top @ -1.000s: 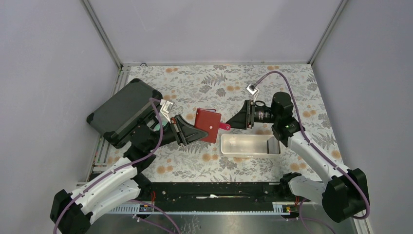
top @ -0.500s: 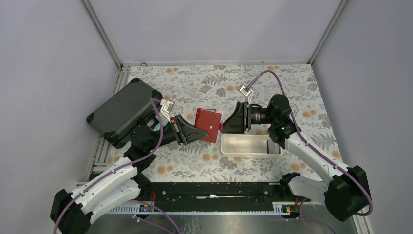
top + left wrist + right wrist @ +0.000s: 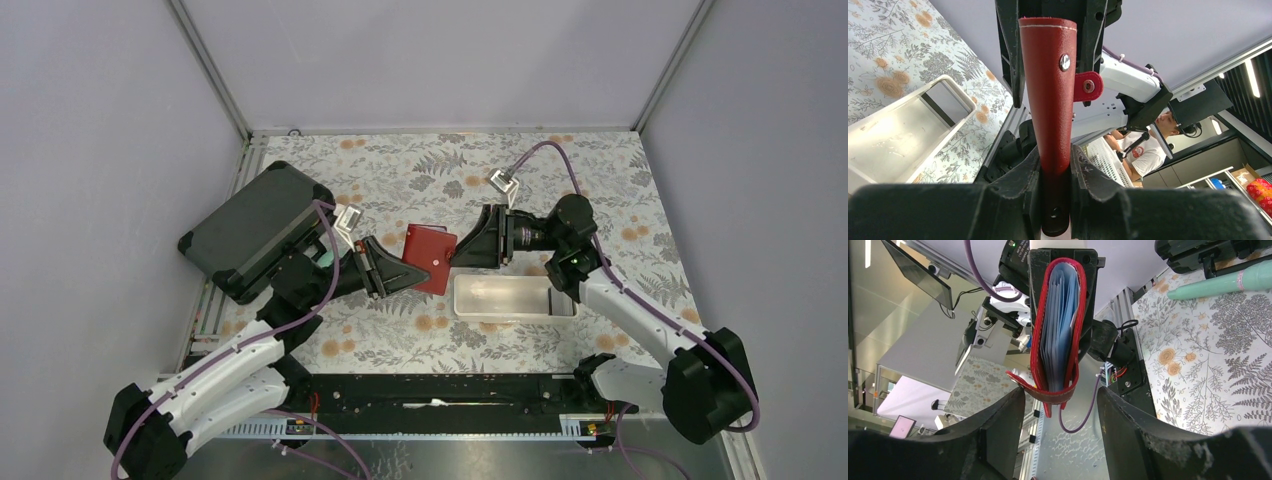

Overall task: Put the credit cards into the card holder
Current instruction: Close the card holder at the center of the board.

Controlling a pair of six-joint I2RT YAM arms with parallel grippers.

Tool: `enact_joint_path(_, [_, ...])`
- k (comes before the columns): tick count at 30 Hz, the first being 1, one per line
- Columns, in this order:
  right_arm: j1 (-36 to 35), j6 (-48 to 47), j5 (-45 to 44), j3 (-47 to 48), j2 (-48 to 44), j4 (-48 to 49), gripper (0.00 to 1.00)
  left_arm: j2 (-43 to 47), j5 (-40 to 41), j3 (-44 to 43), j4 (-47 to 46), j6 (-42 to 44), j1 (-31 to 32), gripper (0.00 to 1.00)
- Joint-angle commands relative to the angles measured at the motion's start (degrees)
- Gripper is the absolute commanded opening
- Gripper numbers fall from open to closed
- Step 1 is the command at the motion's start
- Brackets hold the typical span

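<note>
- The left tool is clenched on one end of the red wallet and holds it up off the flowered table, above and just left of the white tray.
- The wallet's short axis runs from the left tool straight toward the right tool, with its free end pointing at the right arm.
- The right tool is released. Its jaws stand apart on either side of that free end, which sits just inside their mouth, and the right wrist view shows a gap on each side, so I judge no contact yet.
- Seen end-on from the right wrist, light blue cards are packed between the red covers. No yellow-brown card can be picked out there.
- The strap hangs loose to one side of the snap stud, so the wallet is not fastened.
- The cards look to be in, and fastening the wallet seems to be what remains.
- The right arm is the nearer one to the free end. A straight squeeze across the covers would likely press them flat, but the loose strap lies off to the side and could be missed or trapped.
</note>
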State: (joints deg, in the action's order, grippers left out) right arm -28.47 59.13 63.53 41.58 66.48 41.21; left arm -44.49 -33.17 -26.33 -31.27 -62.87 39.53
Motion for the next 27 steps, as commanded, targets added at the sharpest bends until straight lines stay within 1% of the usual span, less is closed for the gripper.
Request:
enact_joint_path(1, [-0.53, 3.15, -0.14, -0.22, 0.78, 6.61, 0.61, -0.24, -2.32, -2.11, -3.64, 0.70, -0.07, 0.00])
enact_joint_path(8, [-0.62, 4.47, 0.96, -0.38, 2.08, 7.75, 0.58, -0.33, -3.29, -2.37, -3.54, 1.25, -0.07, 0.00])
enact_joint_path(11, [-0.62, 5.33, 1.06, -0.75, 2.78, 8.37, 0.56, -0.05, -3.70, -2.41, -3.49, 1.50, -0.07, 0.00])
enact_joint_path(16, [-0.85, 6.06, 2.02, -0.30, 3.93, 8.74, 0.55, -0.11, -4.65, -3.00, -2.17, 2.40, -0.07, 0.00])
enact_joint_path(22, [-2.59, 5.95, 4.09, 0.31, 5.90, 7.89, 0.47, 0.00, -4.46, -3.55, -1.45, 3.01, -0.07, 0.00])
enact_joint_path(27, [-4.21, 4.93, 5.69, 0.78, 5.50, 7.36, 0.47, -0.04, -4.24, -3.65, -1.25, 3.09, -0.08, 0.00])
